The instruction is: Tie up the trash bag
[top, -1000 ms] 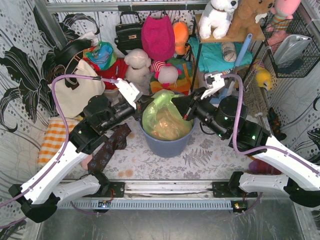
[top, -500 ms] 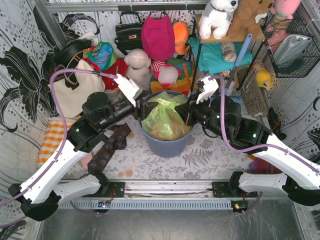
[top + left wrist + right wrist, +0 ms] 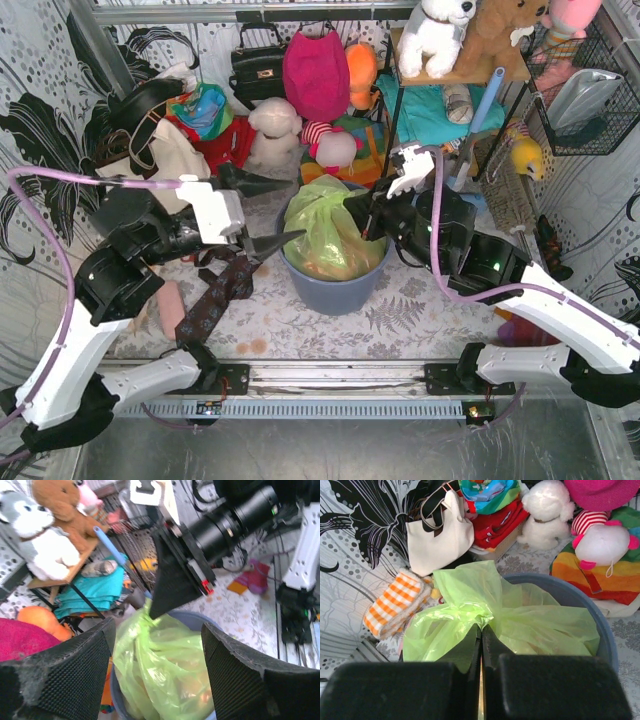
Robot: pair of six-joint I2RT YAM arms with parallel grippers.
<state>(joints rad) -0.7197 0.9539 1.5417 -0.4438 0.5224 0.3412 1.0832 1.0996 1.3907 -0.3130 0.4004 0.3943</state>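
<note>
Overhead view from near edge, wrist views close, facing opposite ways across shared trash bag [image 3: 322,228]

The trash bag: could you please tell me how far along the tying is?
Done: the trash bag sits in the bin with its top gathered up above the rim. In hand: the right gripper is shut on a fold of the bag's top, while the left gripper stands open at the bag's left side, holding nothing. Left: no knot shows yet, so the tying itself is not yet done.
</note>
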